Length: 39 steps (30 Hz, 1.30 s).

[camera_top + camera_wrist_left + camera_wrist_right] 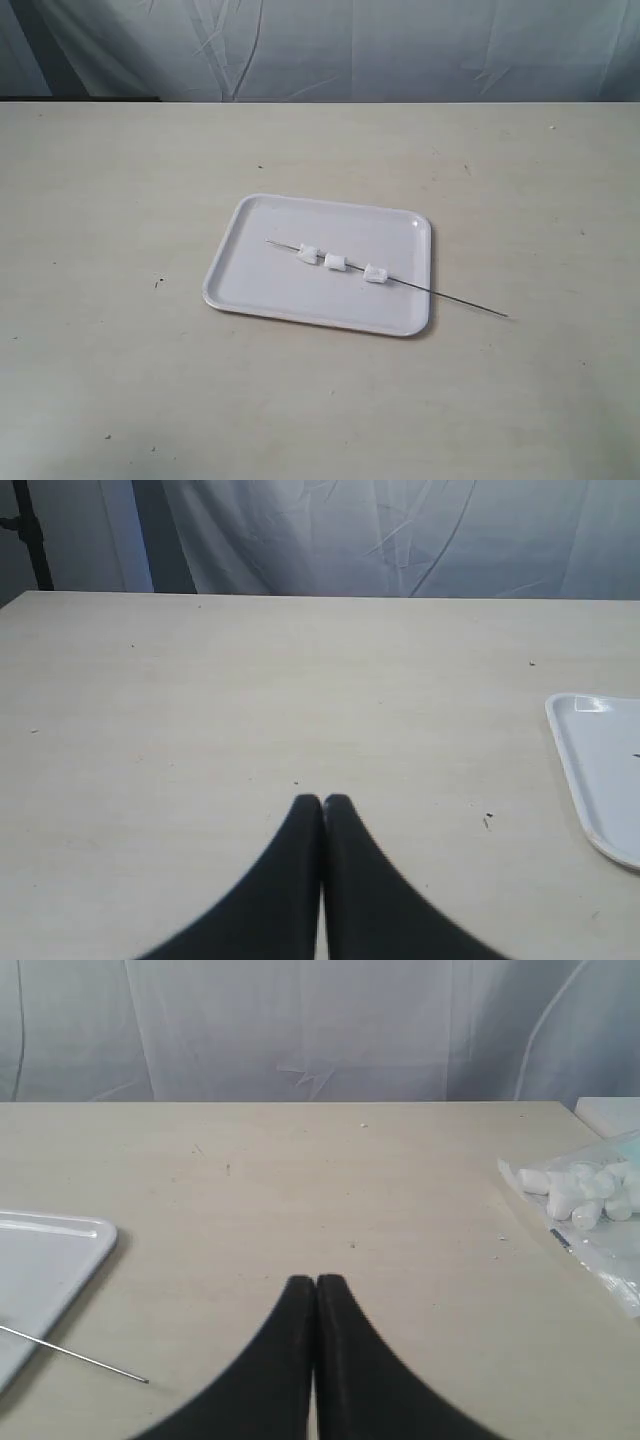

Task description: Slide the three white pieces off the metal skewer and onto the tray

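Observation:
A white tray (270, 290) lies mid-table in the exterior view. Across it rests the thin metal skewer (455, 299), its tip poking past the tray's right rim onto the table. Three white pieces are threaded on it over the tray: one (307, 253), a second (335, 262) and a third (375, 274). Neither arm shows in the exterior view. My left gripper (322, 802) is shut and empty over bare table, with the tray's edge (575, 770) off to one side. My right gripper (316, 1282) is shut and empty too, near the skewer's free end (100, 1364) and the tray's corner (95, 1235).
A clear bag of white pieces (590, 1200) lies on the table in the right wrist view, beside a white block's corner (610, 1112). A pale draped cloth (320, 45) hangs behind the table's far edge.

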Motion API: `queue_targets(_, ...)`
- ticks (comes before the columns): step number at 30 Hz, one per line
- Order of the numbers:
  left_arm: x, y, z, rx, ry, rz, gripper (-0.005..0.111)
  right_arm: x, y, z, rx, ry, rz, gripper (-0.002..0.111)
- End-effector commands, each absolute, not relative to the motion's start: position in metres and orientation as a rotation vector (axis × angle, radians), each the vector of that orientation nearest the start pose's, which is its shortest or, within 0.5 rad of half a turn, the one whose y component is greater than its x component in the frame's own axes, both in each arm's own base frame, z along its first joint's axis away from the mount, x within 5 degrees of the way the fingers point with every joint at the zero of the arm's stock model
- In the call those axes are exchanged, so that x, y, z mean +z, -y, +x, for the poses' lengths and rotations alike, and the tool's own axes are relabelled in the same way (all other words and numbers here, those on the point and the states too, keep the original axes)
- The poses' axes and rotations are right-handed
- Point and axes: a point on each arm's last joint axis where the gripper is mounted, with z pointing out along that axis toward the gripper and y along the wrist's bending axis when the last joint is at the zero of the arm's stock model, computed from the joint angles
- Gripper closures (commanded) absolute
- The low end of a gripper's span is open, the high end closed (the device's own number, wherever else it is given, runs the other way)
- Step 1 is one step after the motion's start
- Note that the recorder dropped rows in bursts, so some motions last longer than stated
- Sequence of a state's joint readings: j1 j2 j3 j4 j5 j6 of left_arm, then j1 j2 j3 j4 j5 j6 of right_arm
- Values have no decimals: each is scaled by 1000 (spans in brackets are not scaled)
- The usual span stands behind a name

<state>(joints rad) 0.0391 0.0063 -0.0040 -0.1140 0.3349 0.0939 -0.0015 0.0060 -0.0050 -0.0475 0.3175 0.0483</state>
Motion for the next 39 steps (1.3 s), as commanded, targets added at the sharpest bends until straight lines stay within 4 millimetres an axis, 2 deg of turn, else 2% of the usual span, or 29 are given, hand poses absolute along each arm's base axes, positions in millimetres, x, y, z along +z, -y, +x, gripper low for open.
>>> queue_targets(1,184,2,54,-21,-1801,-17,107,185,1,54,-13,-1795,10,109)
queue_targets(10,184,2,54,-21,-1801,-17,107,188,1,55,-17,-1761,5,109)
queue_targets(21,184,2,54,-21,-1801,-17,107,228,0,54,67,-1322,59,109)
queue_targets(24,184,2,54,-21,-1801,-17,107,233,1,52,67,-1257,58,109)
queue_targets(39,185,1,54,-21,-1798,-17,107,235,1,52,65,-1239,56,109)
